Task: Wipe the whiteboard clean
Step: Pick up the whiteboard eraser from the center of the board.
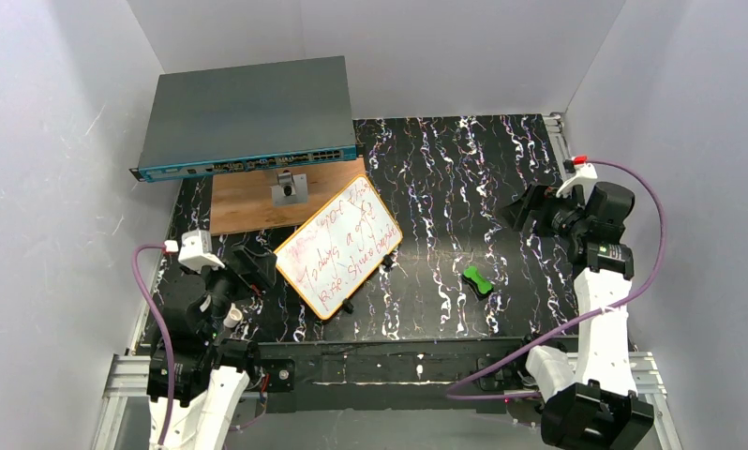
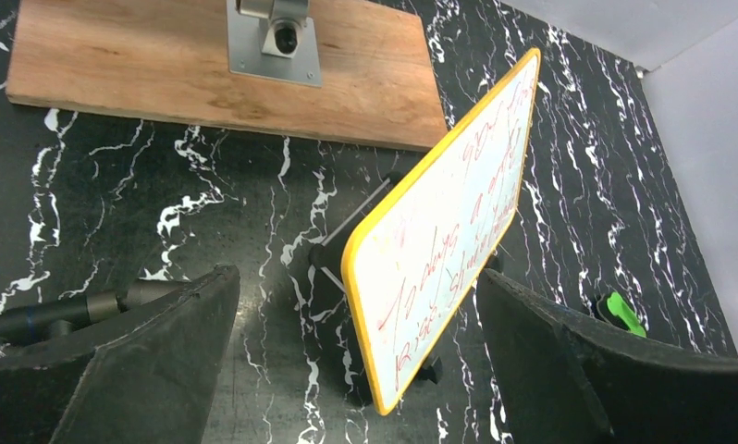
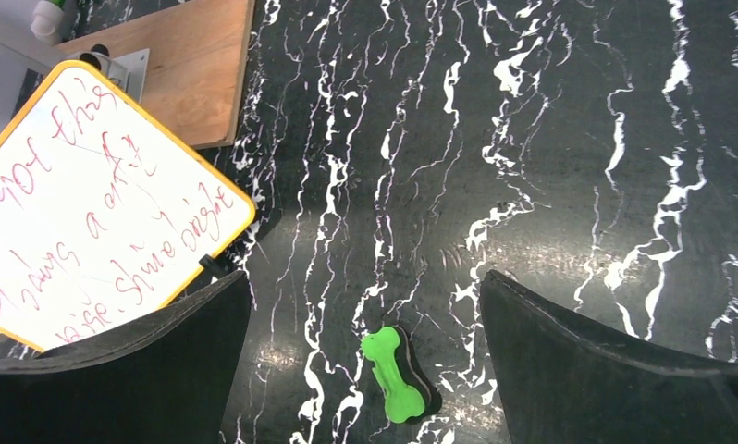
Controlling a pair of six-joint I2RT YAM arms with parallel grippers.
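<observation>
A yellow-framed whiteboard (image 1: 339, 247) with red handwriting stands tilted on a black stand at the table's middle left; it also shows in the left wrist view (image 2: 448, 231) and the right wrist view (image 3: 88, 203). A green bone-shaped eraser (image 1: 478, 279) lies on the black marbled table to its right, also in the right wrist view (image 3: 395, 375). My left gripper (image 2: 356, 370) is open and empty, close to the board's near left edge. My right gripper (image 3: 365, 370) is open and empty, held above the eraser.
A grey network switch (image 1: 248, 117) lies at the back left on a wooden board (image 1: 248, 202) with a small metal bracket (image 1: 289, 189). A dark marker (image 2: 60, 314) lies by my left finger. White walls enclose the table.
</observation>
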